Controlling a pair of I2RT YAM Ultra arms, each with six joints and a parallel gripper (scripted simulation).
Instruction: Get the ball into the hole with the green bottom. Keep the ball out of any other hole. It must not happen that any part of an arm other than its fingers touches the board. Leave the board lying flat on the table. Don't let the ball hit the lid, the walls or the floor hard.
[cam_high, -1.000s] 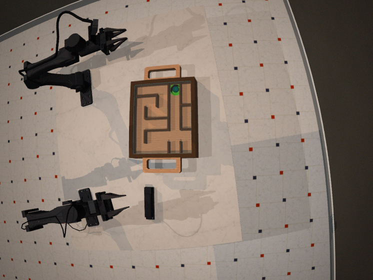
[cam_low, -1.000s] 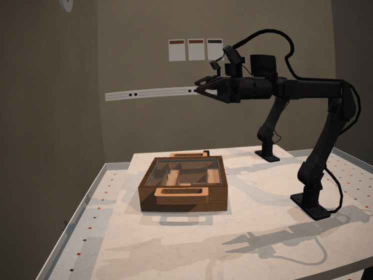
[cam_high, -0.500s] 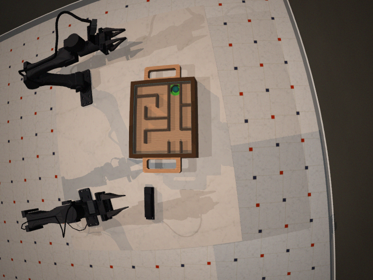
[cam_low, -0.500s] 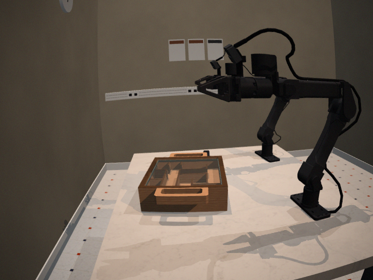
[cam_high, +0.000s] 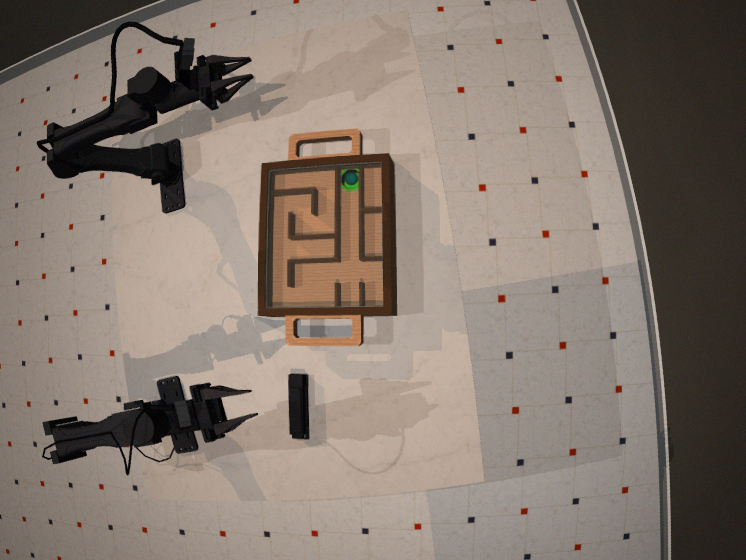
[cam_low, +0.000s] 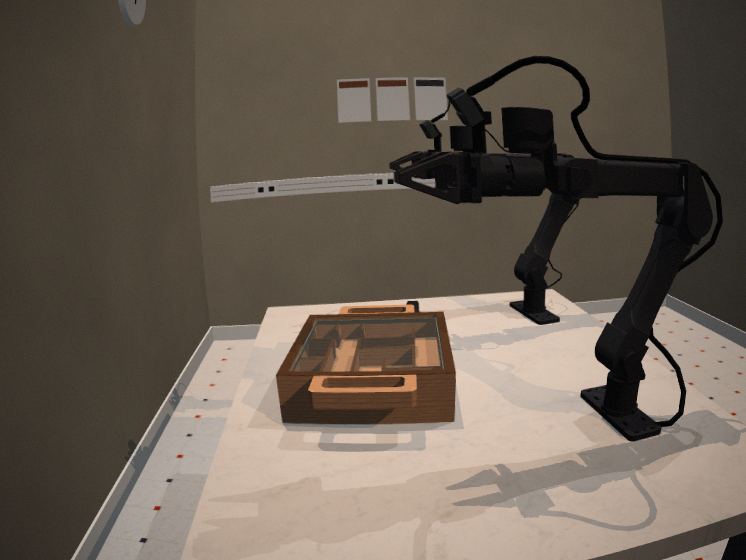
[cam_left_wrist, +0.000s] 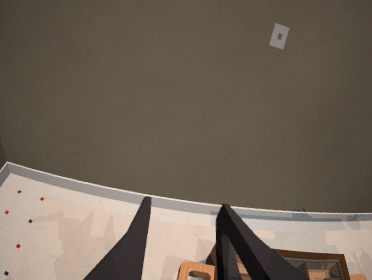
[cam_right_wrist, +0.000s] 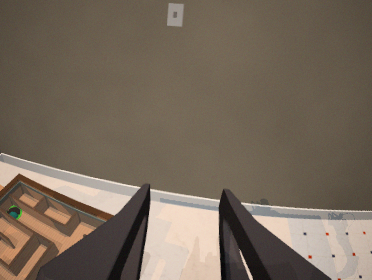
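Note:
The wooden maze board (cam_high: 327, 235) lies flat on the table under a clear cover, and it also shows in the exterior view (cam_low: 367, 367). The dark ball sits in the hole with the green bottom near the board's far handle (cam_high: 324, 144); it also shows small in the right wrist view (cam_right_wrist: 15, 212). My left gripper (cam_high: 250, 68) is open and empty, raised high and off to the side of that handle; in its wrist view (cam_left_wrist: 185, 204) nothing is between the fingers. My right gripper (cam_high: 253, 403) (cam_right_wrist: 185, 195) is open and empty, raised high, away from the near handle (cam_high: 324, 330).
A black block (cam_high: 298, 405) lies on the table between the right gripper and the board's near handle. The arm bases (cam_high: 171, 183) (cam_high: 174, 415) stand to one side of the board. The table has no raised rim.

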